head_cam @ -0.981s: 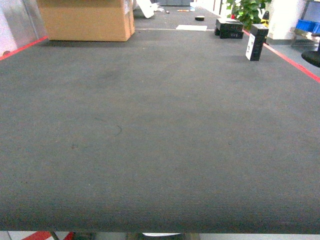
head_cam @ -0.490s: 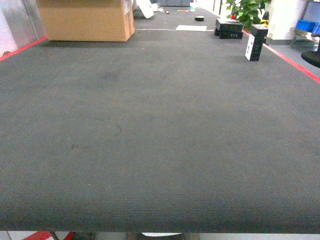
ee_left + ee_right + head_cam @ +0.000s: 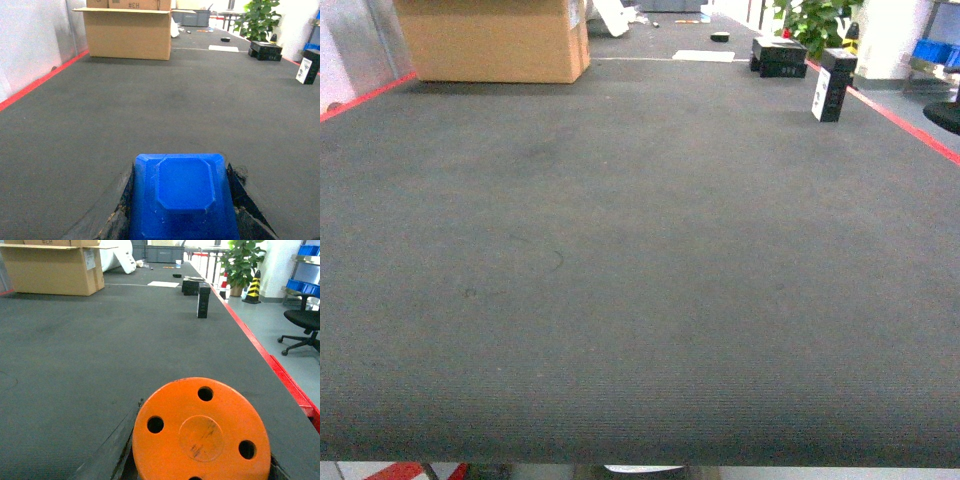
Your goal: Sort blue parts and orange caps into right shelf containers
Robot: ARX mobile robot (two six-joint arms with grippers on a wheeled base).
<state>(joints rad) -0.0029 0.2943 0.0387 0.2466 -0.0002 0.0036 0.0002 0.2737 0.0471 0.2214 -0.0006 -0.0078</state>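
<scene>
My left gripper [image 3: 182,172] is shut on a blue part [image 3: 182,197], a squarish block with a raised octagonal face, which sits between the dark fingers just above the grey carpet. In the right wrist view an orange cap [image 3: 200,432], a round disc with several holes, is held in my right gripper [image 3: 200,445], which is shut on it. Neither gripper shows in the head view. Blue bins [image 3: 306,250] on a metal shelf at the far right are too small to identify as the right shelf containers.
Grey carpet [image 3: 640,260] stretches ahead, edged by red tape [image 3: 905,120]. A cardboard box [image 3: 495,40] stands at the far left, an upright black box [image 3: 830,85] and flat black cases [image 3: 778,55] at the far right. An office chair [image 3: 305,325] and a plant [image 3: 240,262] stand beyond the tape.
</scene>
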